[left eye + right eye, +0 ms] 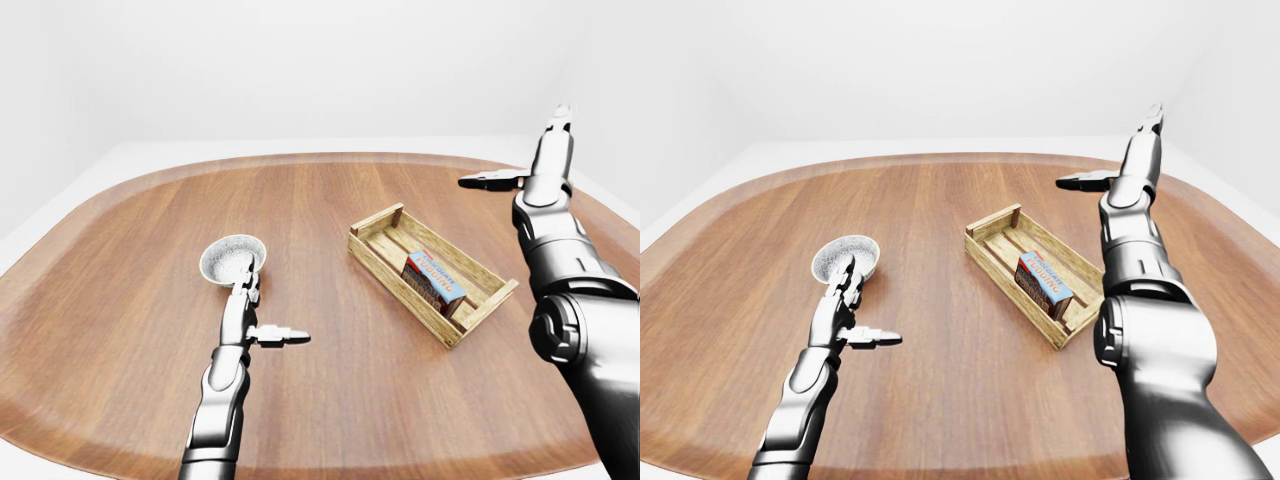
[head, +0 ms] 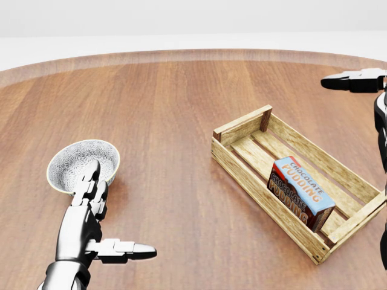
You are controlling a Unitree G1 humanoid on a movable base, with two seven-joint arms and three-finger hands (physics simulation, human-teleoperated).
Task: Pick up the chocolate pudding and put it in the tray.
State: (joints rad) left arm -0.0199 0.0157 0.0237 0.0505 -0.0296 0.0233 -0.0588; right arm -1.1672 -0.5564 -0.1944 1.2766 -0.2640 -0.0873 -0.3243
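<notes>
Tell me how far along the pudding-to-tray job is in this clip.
It looks done: the chocolate pudding box lies inside the wooden tray. Nothing is in hand; the left hand is open beside the bowl, and the right hand is open and raised. Nothing visible is left.

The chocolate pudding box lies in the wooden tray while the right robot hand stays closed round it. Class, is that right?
Not quite. The chocolate pudding box does lie in the wooden tray, but the right robot hand is open and raised clear of it, as the left-eye view shows.

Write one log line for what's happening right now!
pudding: in tray | left hand: open, by bowl | right hand: open, raised
</notes>
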